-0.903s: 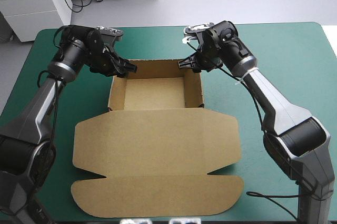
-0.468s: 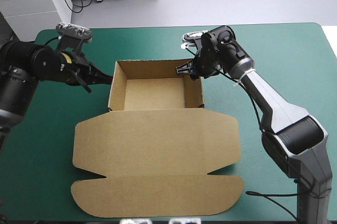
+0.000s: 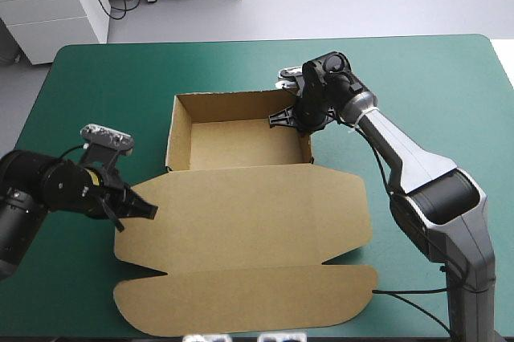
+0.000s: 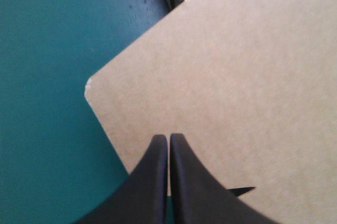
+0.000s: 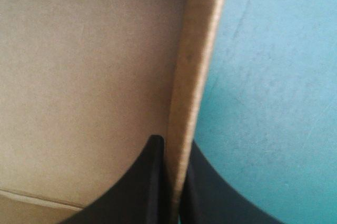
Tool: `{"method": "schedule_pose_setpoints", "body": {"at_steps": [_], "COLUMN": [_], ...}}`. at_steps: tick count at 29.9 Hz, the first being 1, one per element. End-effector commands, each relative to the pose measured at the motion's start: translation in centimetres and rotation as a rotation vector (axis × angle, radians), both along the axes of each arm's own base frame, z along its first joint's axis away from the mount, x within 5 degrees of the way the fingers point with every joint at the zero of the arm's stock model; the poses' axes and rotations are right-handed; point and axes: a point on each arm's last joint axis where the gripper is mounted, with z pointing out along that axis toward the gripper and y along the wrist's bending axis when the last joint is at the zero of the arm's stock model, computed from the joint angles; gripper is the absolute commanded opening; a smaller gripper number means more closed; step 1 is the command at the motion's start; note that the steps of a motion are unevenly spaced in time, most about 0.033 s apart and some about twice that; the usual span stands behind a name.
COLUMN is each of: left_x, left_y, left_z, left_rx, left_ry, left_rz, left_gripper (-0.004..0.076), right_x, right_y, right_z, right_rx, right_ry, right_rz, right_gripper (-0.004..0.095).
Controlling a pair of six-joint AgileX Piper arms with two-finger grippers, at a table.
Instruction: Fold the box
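The brown box point(image 3: 237, 143) stands as an open tray with its walls raised, in the middle of the table's far half. Its lid point(image 3: 241, 221) lies flat toward the front edge. My right gripper point(image 3: 283, 120) is shut on the middle of the tray's right wall point(image 5: 197, 50), one finger inside and one outside point(image 5: 176, 148). My left gripper point(image 3: 151, 212) is above the lid's left edge, shut, its tips over the rounded left corner point(image 4: 168, 139) of the lid point(image 4: 237, 87).
The teal-green cover point(image 3: 450, 85) shows broadly on both sides of the box and beyond the tray. The lid's front flap point(image 3: 241, 298) reaches close to the table's front edge.
My left gripper left the tray's far left corner, swung toward the front to the lid's left edge and shut. My right gripper closed on the tray's right wall.
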Motion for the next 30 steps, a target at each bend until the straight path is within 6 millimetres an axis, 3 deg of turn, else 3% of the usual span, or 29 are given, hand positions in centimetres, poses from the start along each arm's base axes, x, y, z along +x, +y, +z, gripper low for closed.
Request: {"method": "schedule_pose_setpoints", "body": {"at_steps": [1,7,13,18,23,30], "left_x": [-1.5,-3.5,-5.4,-6.6,-7.5,-7.8], "left_y": [0.2,0.8,1.4,1.7,2.0,2.1], "left_z": [-0.6,-3.5,-5.0,-5.1,-4.6,-4.4], "left_rx": [-0.029,-0.033,-0.038,-0.047,-0.058,-0.062], "left_ry": [-0.047,-0.018,-0.034,-0.064,-0.100,-0.117], "left_rz": [-0.005,0.021,0.021,0.021,0.020,0.022], "left_gripper": [-0.0008,-0.0008,-0.0008,-0.0008,-0.0008,-0.0008], "right_x": [-0.5,0.2,0.3,-0.3,-1.3,-2.7], "right_y": [-1.3,-5.7,-13.1,-19.2,-25.4,-32.8], "right_z": [3.7,6.3,10.0,11.9,11.9,9.3], "right_rx": [0.029,0.053,0.062,0.019,-0.062,-0.135], "right_ry": [-0.076,-0.136,-0.225,-0.286,-0.284,-0.190], "right_rz": [-0.024,-0.121,-0.271,-0.364,-0.490,-0.611], "right_gripper": [-0.0019,-0.0019,-0.0019,-0.0019,-0.0019,-0.0019]}}
